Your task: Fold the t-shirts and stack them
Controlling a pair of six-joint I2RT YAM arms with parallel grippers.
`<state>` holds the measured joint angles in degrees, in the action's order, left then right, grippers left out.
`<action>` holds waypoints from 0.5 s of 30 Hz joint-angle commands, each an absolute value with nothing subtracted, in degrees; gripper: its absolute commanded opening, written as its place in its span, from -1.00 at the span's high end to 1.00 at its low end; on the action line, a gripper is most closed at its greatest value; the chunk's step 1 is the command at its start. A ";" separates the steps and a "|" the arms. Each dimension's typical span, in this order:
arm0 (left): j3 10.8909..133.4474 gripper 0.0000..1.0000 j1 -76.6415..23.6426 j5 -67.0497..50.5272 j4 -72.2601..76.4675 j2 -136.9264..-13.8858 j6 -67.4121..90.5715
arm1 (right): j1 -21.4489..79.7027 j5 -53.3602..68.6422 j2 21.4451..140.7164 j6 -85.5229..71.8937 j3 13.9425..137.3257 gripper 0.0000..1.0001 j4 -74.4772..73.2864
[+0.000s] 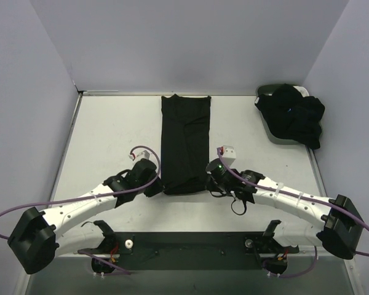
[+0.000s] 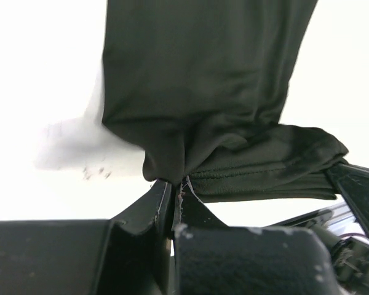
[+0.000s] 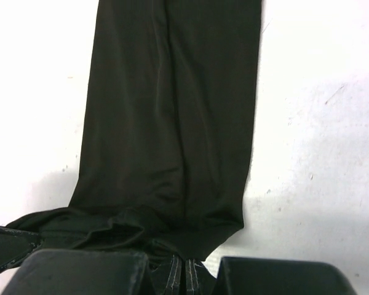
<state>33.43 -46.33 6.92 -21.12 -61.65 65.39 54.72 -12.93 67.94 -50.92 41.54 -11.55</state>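
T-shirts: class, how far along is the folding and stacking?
Done: one black shirt lies folded into a long strip. In hand: the left gripper and right gripper pinch its near corners. Left: folding it shorter, then the pile of shirts in the basket.

Soft, even light from above fills the overhead view, leaving only faint shadows on the surface [image 1: 111, 135]. In both wrist views the surface glares to near white, the black t-shirt [image 2: 197, 80] shows little detail, and the left end effector [image 2: 172, 187] nearest the lens looks soft.
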 commanded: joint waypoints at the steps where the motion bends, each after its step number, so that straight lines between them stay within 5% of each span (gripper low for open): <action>1: 37.44 1.00 -42.54 6.16 -21.27 -64.42 60.03 | 50.72 -14.33 69.08 -46.50 44.47 1.00 -13.98; 15: 52.28 1.00 -37.80 2.64 -18.98 -79.36 55.28 | 40.97 -8.36 79.09 -41.75 54.22 1.00 -10.02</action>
